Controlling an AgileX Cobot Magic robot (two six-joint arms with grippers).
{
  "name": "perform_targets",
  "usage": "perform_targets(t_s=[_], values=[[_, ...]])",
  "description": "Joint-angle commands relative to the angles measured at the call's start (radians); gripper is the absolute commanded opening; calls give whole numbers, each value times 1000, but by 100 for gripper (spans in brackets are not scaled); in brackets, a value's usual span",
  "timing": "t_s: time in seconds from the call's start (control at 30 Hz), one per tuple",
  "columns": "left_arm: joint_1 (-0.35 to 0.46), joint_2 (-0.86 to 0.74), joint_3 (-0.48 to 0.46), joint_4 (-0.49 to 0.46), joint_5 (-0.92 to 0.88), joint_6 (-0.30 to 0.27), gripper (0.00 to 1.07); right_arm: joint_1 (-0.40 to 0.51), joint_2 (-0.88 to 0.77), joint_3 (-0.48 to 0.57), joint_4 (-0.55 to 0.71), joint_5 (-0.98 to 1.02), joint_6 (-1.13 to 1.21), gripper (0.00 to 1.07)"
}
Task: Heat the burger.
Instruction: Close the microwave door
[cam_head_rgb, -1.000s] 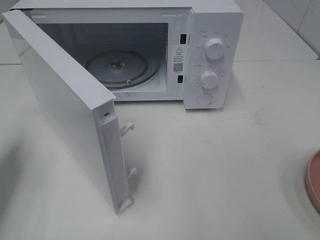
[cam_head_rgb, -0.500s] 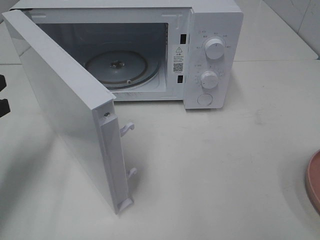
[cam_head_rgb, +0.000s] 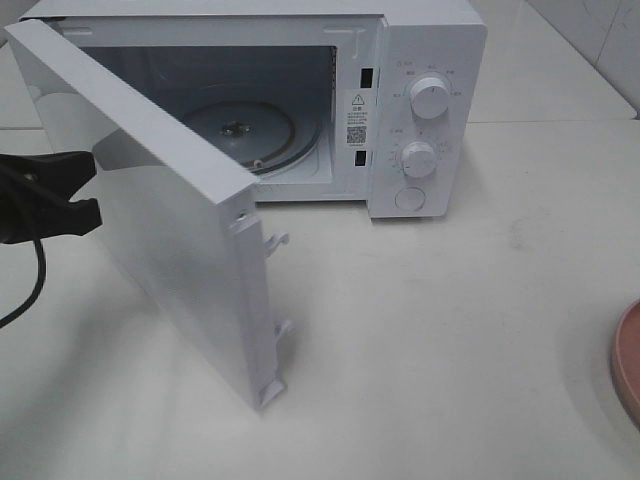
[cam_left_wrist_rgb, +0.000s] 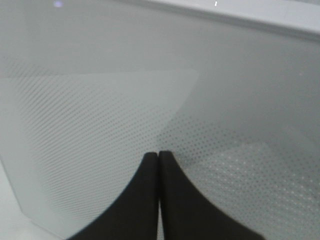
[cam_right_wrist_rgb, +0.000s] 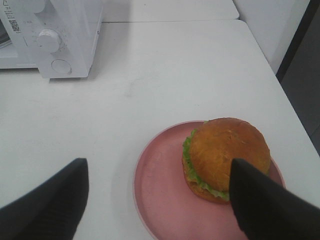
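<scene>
Your black left gripper (cam_head_rgb: 88, 190), clenched on nothing, presses its tips against the outside of the white microwave's swung-out door (cam_head_rgb: 170, 230); bare white table (cam_head_rgb: 450, 330) lies past the door's free edge. Your right gripper (cam_right_wrist_rgb: 159, 187) hangs released above the pink round plate (cam_right_wrist_rgb: 160, 195), whose golden-bunned burger (cam_right_wrist_rgb: 225, 155) sits beside one finger
</scene>
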Motion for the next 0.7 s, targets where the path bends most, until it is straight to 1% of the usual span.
perform_targets(t_s=[0.03, 0.13, 0.2, 0.27, 0.3, 0.33, 0.37, 0.4, 0.53, 0.57, 0.63, 0.67, 0.7], values=[[-27, 12, -31, -9, -7, 1, 0, -6, -30, 3, 2, -4, -2, 76], [-66, 42, -65, -26, -5, -3, 0, -6, -30, 3, 2, -4, -2, 75], [-75, 47, -72, -28, -1, -3, 0, -6, -30, 3, 2, -4, -2, 75], [-109, 71, -103, -39, 23, -2, 0, -6, -30, 3, 2, -4, -2, 75], [-109, 71, -103, -39, 23, -2, 0, -6, -30, 3, 2, -4, -2, 75], [-133, 88, -130, -54, 51, -1, 0, -6, -30, 3, 2, -4, -2, 75], [-133, 88, -130, -54, 51, -1, 0, -6, -30, 3, 2, -4, -2, 75], [-160, 103, -158, -69, 72, 1, 0, -6, -30, 3, 2, -4, -2, 75], [-190, 123, -195, -93, 97, 2, 0, -6, -30, 3, 2, -4, -2, 75], [-208, 136, -219, -105, 100, 7, 0, -6, -30, 3, 2, -4, -2, 75], [-216, 142, -230, -114, 104, 13, 0, -6, -30, 3, 2, -4, -2, 75], [-237, 159, -251, -145, 110, 25, 0, -6, -30, 3, 2, -4, -2, 75], [-237, 159, -251, -145, 110, 25, 0, -6, -30, 3, 2, -4, -2, 75]])
